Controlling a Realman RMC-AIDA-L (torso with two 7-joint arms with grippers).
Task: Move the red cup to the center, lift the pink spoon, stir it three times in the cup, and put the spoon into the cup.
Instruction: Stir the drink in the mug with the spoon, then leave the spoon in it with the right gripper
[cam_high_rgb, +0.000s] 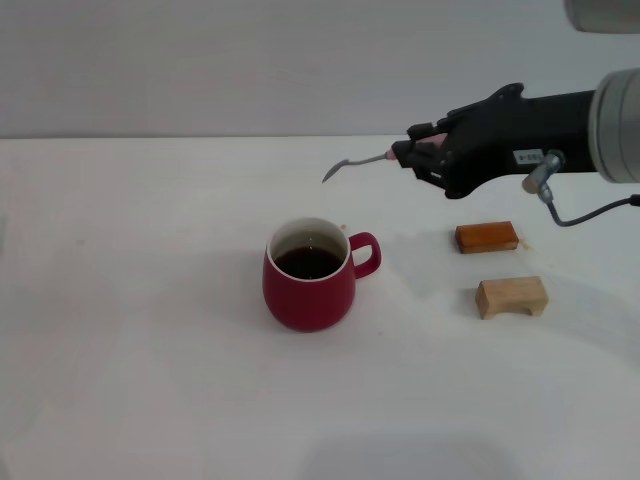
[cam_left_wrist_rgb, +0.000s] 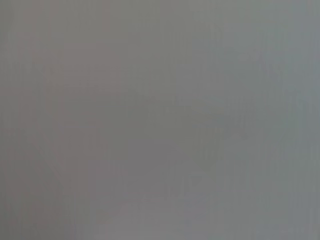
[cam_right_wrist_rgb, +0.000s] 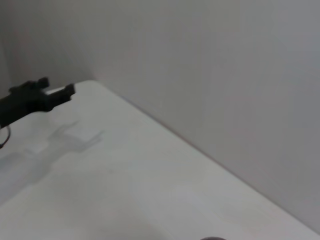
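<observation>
Evenly and softly lit from above, no glare on the white counter (cam_high_rgb: 150, 380). Faint, diffuse shadows only, beneath the red cup (cam_high_rgb: 309, 275) and in the right wrist view. Left wrist view fully blurred to featureless grey.

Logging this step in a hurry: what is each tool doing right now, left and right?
Left tool: seen far off in the right wrist view, holding nothing; open.
Right tool: shut on the pink spoon, held above the table.
</observation>
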